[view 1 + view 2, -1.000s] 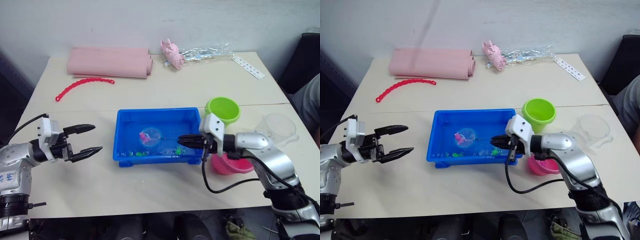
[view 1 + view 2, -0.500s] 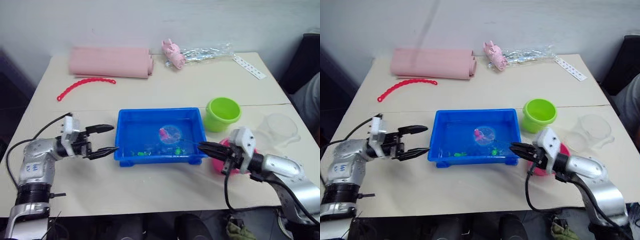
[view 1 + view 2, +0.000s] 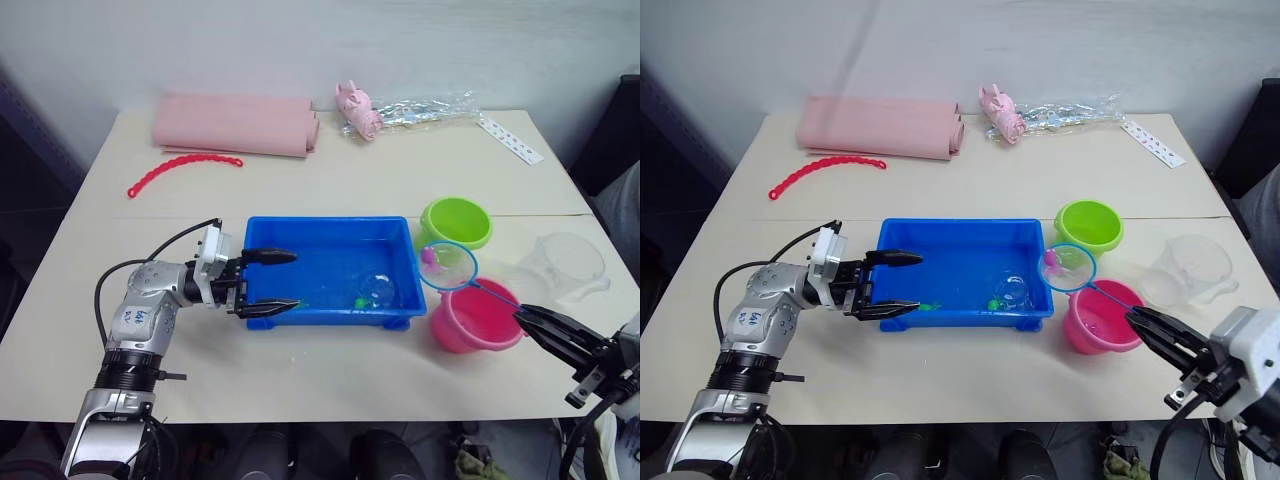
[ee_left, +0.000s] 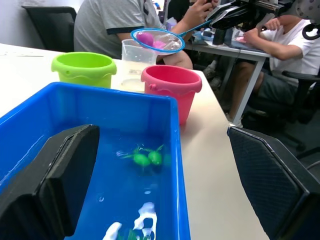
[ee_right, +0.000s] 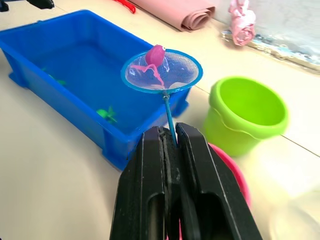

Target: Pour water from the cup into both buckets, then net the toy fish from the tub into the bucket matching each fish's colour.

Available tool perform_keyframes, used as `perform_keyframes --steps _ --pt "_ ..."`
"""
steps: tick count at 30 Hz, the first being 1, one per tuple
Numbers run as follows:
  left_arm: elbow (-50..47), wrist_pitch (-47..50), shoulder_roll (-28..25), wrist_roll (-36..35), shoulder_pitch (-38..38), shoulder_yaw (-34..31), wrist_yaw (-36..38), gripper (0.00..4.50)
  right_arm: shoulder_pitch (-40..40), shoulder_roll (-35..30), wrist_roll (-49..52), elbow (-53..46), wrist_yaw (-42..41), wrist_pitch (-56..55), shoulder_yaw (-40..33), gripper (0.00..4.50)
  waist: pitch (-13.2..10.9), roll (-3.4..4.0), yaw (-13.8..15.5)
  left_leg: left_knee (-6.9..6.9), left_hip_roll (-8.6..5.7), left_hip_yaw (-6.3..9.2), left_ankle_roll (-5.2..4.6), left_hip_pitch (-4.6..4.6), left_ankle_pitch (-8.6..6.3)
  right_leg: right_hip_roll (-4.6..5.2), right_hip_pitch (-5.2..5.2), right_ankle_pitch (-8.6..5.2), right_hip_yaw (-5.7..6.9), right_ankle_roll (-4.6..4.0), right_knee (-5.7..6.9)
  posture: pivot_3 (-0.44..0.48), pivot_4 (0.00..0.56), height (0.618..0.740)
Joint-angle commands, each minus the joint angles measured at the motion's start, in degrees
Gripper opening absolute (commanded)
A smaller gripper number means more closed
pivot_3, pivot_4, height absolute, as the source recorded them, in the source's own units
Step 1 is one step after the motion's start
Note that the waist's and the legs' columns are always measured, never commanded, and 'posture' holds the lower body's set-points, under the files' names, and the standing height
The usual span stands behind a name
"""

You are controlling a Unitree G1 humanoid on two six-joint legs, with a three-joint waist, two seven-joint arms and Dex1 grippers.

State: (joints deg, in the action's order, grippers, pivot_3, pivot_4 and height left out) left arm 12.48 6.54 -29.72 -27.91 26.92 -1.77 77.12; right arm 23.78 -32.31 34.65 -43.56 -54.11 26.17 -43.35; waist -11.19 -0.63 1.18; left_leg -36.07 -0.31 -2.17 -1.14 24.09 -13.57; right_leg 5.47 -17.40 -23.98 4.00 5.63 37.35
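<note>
Bright blue, the tub sits mid-table with its left end between the parted fingers of the left end effector, one finger above the rim and one outside the front wall. Small green toy fish lie in the water along the tub's front wall.

The right end effector is clamped on the thin stick of the net. The net's blue hoop is held in the air beside the tub's right end, between the green bucket and the pink bucket. A pink toy fish lies in the mesh.

The pink bucket stands on the table in front of the green bucket, both just right of the tub. The clear cup stands upright further right, near the table's edge.

At the far edge lie a rolled pink mat, a red beaded chain and a pale-pink pig toy.
</note>
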Motion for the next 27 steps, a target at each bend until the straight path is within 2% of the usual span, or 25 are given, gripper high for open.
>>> perform_keyframes --steps 1,8,14,20,27 --pt "-3.2 3.1 3.6 -1.1 3.4 2.8 -1.6 4.47 10.5 3.8 -6.3 2.7 -1.2 -11.6 -15.3 0.00 0.0 -0.01 -0.1 0.01 0.02 -0.01 0.02 -0.03 0.01 -0.03 0.00 0.00 -0.03 0.00 -0.03 0.000 0.150 0.740" --pt "-2.1 3.9 4.9 -0.4 5.5 3.1 -2.4 4.47 14.7 5.5 -18.8 10.6 0.0 -31.5 -17.3 0.00 0.1 0.10 -0.1 0.05 -0.02 -0.08 0.00 -0.06 0.04 -0.06 0.03 0.01 -0.16 0.02 -0.21 0.000 0.150 0.740" --pt "-0.9 3.6 5.6 0.0 6.5 3.1 -2.7 4.47 19.3 6.7 -24.3 16.5 1.1 -46.6 -16.2 0.00 0.1 0.12 0.2 0.17 -0.01 -0.10 0.04 -0.12 0.06 -0.06 0.03 0.01 -0.18 0.02 -0.23 0.000 0.150 0.740" --pt "1.1 2.4 6.1 0.4 6.7 2.8 -2.2 4.47 21.5 8.4 -25.3 17.1 4.2 -51.1 -12.6 0.00 0.1 0.13 0.1 0.11 -0.01 -0.10 0.06 -0.16 0.07 -0.05 0.08 0.01 -0.22 0.01 -0.22 0.000 0.150 0.740" --pt "1.6 1.7 6.2 0.6 6.6 2.8 -2.0 4.47 21.3 8.8 -32.6 18.1 10.2 -56.8 -9.7 0.00 0.1 0.13 0.2 0.14 -0.01 -0.10 0.07 -0.16 0.07 -0.05 0.07 0.01 -0.23 0.01 -0.22 0.000 0.150 0.740"
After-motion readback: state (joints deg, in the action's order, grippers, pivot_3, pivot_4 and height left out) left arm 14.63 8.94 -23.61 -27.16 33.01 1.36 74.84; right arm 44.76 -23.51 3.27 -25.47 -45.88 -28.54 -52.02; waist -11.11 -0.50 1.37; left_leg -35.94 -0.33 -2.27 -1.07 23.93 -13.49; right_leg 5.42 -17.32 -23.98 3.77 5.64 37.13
